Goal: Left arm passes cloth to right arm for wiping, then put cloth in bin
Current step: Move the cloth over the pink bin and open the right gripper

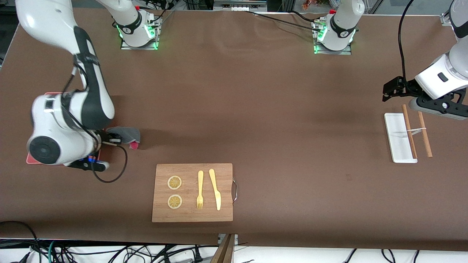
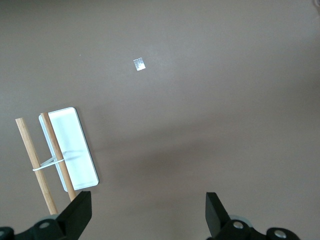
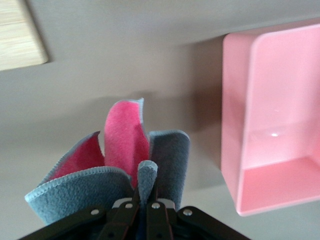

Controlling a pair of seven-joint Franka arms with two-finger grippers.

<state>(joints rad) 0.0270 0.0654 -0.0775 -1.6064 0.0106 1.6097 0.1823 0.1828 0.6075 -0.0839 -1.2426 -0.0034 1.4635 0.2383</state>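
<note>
Pink bin (image 3: 272,125) waits empty; my right end effector (image 3: 142,202) pinches the cloth (image 3: 120,160) beside it. Drop is left. Left end effector (image 2: 145,212) waits, fingers apart, holding nothing.

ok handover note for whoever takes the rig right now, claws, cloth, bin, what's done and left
Right claw: shut on the cloth, up in the air beside the pink bin at the right arm's end of the table.
Left claw: open, empty, waiting over the table by the white tray.
Done: the cloth is in the right arm's claw.
Left: drop the cloth in the bin.
</note>
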